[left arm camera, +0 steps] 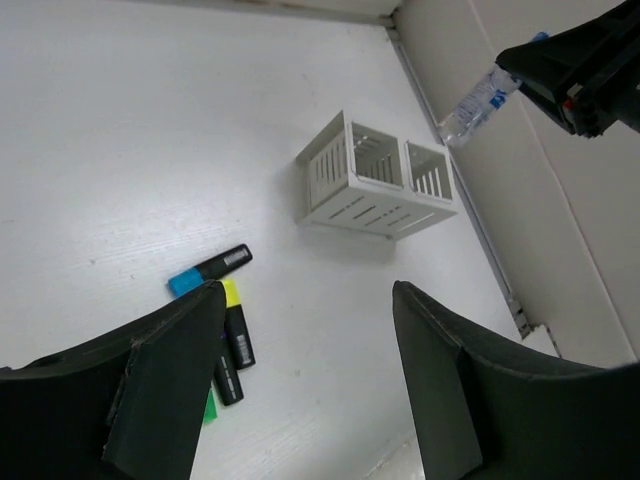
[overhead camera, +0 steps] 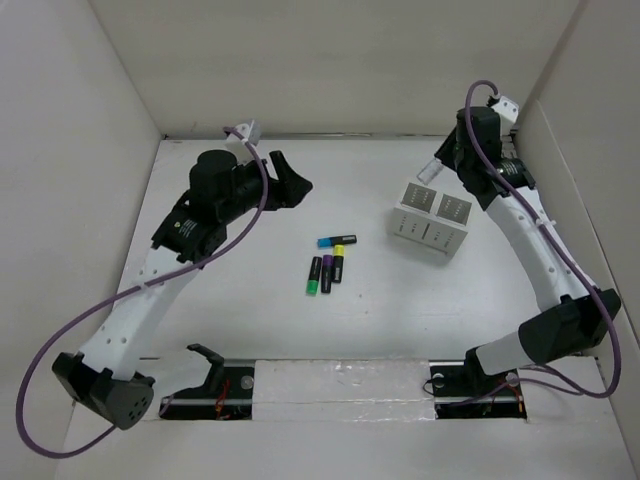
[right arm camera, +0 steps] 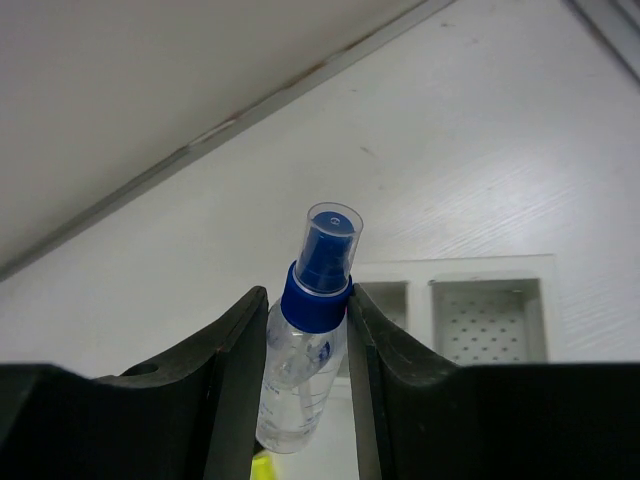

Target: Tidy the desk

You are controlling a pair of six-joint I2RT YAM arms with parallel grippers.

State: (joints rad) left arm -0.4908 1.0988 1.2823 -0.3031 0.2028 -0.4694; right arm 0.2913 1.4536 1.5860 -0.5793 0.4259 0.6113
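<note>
The right hand [right arm camera: 306,300] is clenched on a small clear spray bottle [right arm camera: 296,385] just under its blue cap, holding it in the air over the far right corner of the table [overhead camera: 240,320]. A white slotted pen holder [overhead camera: 430,222] stands on the table close by. The left hand [left arm camera: 308,292] is released, fingers spread wide and holding nothing, above the far left part of the table, whose white top lies beneath both hands, with highlighters [overhead camera: 330,265] near its middle.
</note>
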